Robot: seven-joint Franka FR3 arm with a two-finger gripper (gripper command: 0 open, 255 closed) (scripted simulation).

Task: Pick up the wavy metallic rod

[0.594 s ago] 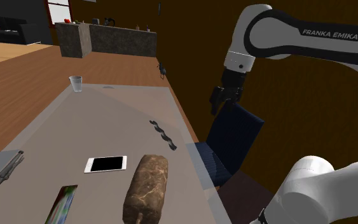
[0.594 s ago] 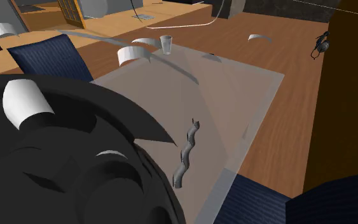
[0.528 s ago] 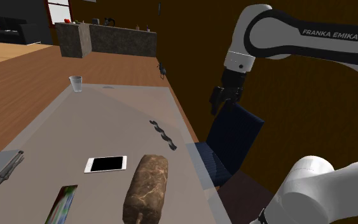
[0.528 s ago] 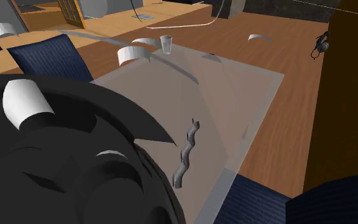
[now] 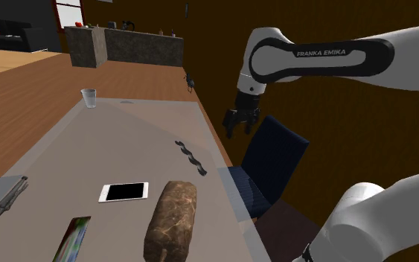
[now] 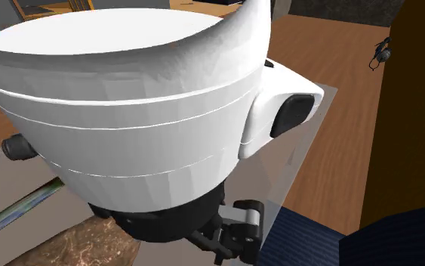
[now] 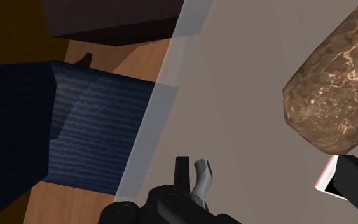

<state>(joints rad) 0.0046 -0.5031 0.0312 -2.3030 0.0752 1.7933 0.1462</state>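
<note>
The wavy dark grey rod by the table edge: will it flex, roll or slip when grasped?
The wavy dark grey rod holds crisp bends, so it is probably stiff. It lies flat on the grey table, so it is unlikely to roll. Thin, with curved sides, it might twist in a pinch.
</note>
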